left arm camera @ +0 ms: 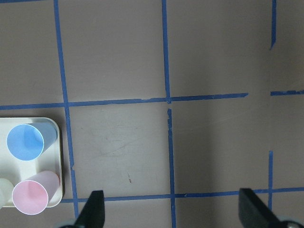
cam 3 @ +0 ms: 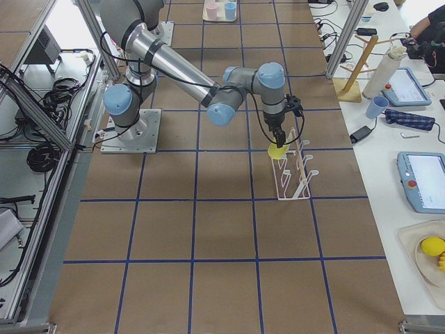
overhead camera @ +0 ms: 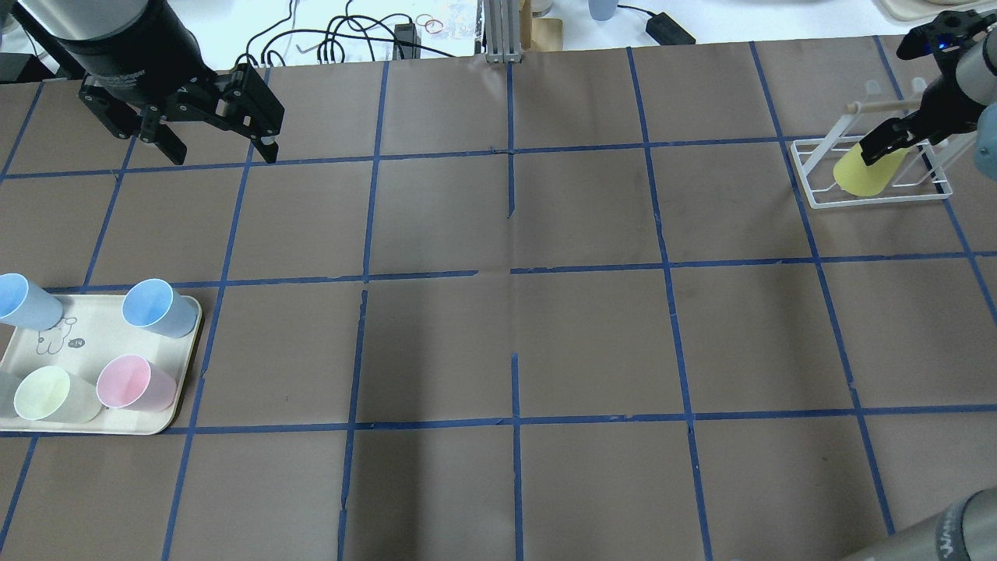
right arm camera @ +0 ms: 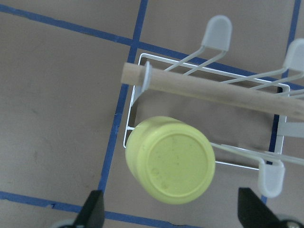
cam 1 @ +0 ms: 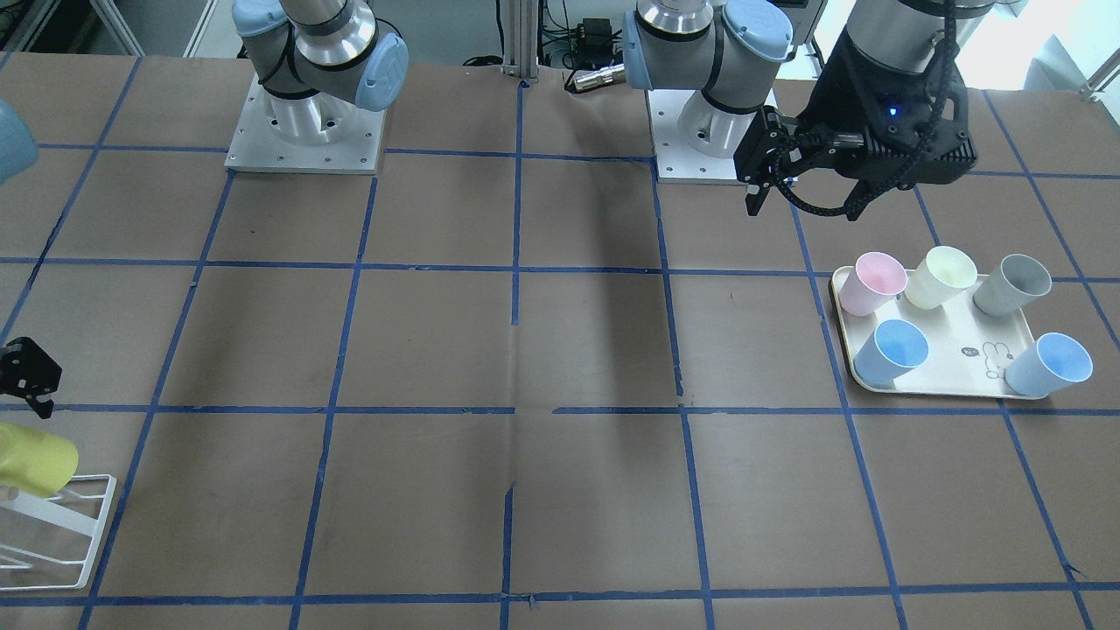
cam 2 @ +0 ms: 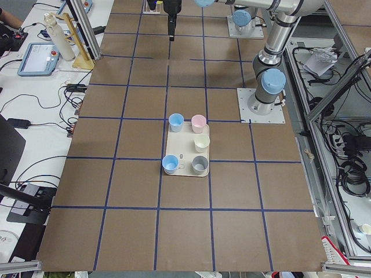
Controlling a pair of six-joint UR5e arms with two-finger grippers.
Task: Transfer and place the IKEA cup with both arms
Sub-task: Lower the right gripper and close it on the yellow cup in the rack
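The bright yellow IKEA cup (right arm camera: 171,159) hangs bottom-up and tilted on a peg of the white wire rack (right arm camera: 214,76) with a wooden bar. It also shows in the overhead view (overhead camera: 863,173), the front view (cam 1: 35,459) and the right view (cam 3: 277,150). My right gripper (right arm camera: 173,211) hovers just above the cup, jaws wide open on either side and not touching it (overhead camera: 896,140). My left gripper (overhead camera: 222,154) is open and empty, held high above bare table, away from the tray (cam 1: 805,206).
A cream tray (overhead camera: 93,351) at the table's left end holds pink (overhead camera: 132,383), pale cream (overhead camera: 47,393), grey (cam 1: 1015,284) and two light blue cups (overhead camera: 156,306). Blue tape lines grid the brown table. Operator desks with cables lie beyond the far edge.
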